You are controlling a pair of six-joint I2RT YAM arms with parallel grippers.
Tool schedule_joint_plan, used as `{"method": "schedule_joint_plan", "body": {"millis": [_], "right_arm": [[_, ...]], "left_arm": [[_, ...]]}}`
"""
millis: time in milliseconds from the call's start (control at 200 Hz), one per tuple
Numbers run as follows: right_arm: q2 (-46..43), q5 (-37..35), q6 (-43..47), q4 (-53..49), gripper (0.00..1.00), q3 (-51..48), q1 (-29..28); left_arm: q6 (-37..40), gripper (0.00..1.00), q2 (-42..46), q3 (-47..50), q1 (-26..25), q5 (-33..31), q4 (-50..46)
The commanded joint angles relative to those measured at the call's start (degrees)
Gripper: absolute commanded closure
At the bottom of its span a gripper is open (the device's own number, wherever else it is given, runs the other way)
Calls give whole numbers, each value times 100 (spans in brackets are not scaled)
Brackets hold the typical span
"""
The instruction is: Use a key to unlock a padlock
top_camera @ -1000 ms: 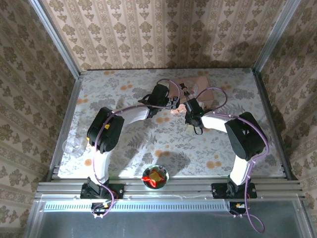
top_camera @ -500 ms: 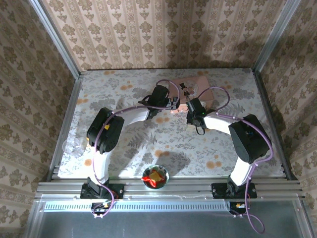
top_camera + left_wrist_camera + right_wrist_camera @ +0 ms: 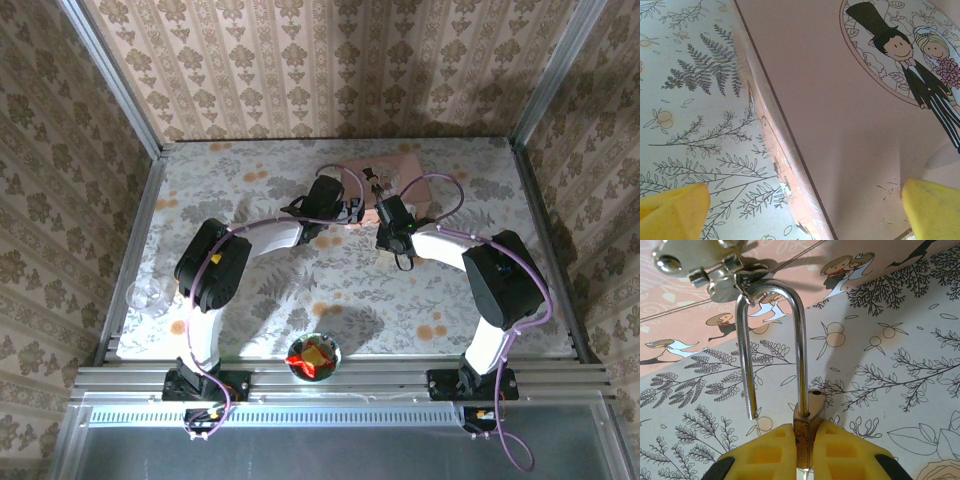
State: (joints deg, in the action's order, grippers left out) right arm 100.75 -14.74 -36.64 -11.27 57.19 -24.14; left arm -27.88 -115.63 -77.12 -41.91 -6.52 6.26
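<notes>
The brass padlock [image 3: 809, 412] stands upright with my right gripper [image 3: 805, 432] shut on its body, yellow fingers [image 3: 775, 450] on either side. Its silvery shackle [image 3: 800, 340] is sprung open: one leg hangs free, and the loop passes through the metal hasp [image 3: 715, 270] of the pink tin box [image 3: 670, 305]. My left gripper [image 3: 805, 210] is open, one yellow fingertip [image 3: 675, 210] over the table and the other over the box lid [image 3: 840, 125], straddling its edge. From above, both grippers [image 3: 352, 210] [image 3: 388, 208] meet at the box's [image 3: 400, 165] near side. The key is hidden.
A clear plastic cup [image 3: 150, 297] stands at the table's left edge. A small bowl [image 3: 313, 355] with red and yellow pieces sits at the near edge between the arm bases. Patterned walls close in the table on three sides.
My right gripper has moved a little to the right, holding the padlock. The left arm has hardly moved.
</notes>
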Motion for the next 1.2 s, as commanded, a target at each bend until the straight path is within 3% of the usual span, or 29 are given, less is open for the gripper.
{"method": "schedule_joint_plan", "body": {"millis": [0, 315, 1190], "right_arm": [[-316, -270, 249, -37, 100, 103, 50], [-679, 73, 416, 278, 100, -243, 418], [-260, 1633, -246, 2018, 100, -508, 1264]], "left_arm": [[14, 1, 37, 243, -168, 222, -635], [-26, 1, 35, 206, -186, 274, -627], [-265, 3, -43, 391, -230, 411, -536]]}}
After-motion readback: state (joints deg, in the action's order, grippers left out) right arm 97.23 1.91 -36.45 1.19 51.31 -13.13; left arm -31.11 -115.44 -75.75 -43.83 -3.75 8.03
